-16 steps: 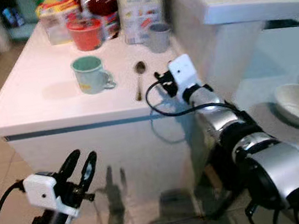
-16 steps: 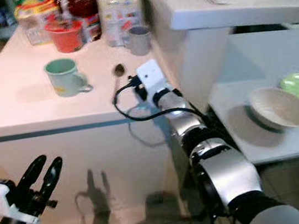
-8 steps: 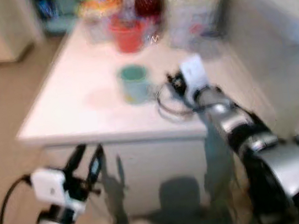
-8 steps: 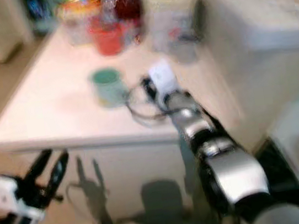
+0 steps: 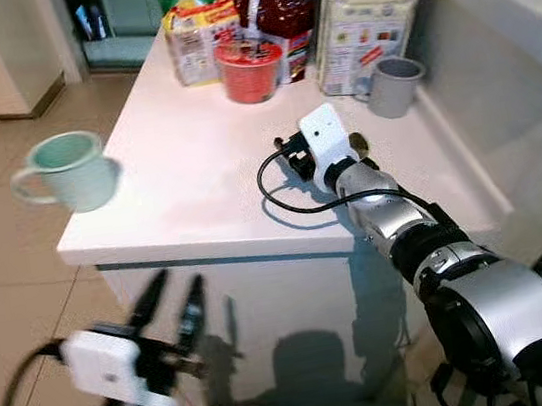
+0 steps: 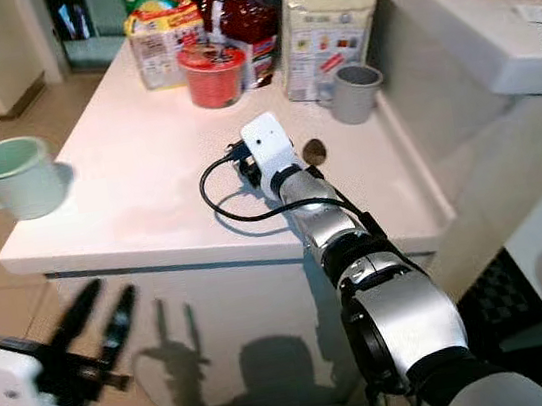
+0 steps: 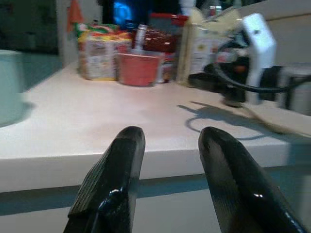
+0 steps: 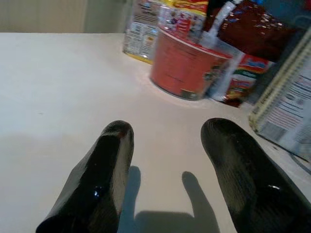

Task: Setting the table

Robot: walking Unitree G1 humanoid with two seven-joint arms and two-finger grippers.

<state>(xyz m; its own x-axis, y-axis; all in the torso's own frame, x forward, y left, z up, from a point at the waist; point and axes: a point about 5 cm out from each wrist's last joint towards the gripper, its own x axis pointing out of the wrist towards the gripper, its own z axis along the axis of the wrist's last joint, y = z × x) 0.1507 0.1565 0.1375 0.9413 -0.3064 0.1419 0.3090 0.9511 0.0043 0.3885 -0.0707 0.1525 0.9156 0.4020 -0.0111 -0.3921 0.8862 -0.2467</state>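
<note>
Black fingers of the left gripper [image 5: 172,308] are parted, empty, low before the white counter [image 5: 198,188] edge. Right gripper [image 8: 167,170] hovers over the counter top, jaws released, nothing between. Green mug [image 5: 67,171] sits at the counter's left corner. Farther back: spoon [image 6: 313,151], grey cup [image 5: 394,85], red tub [image 5: 250,70], food packets [image 5: 198,31].

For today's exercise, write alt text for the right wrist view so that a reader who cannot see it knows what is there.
The right tool hovers open just above a white counter, its two black fingers spread apart with nothing between them. Ahead stand a red instant-noodle cup and several food packets.
</note>
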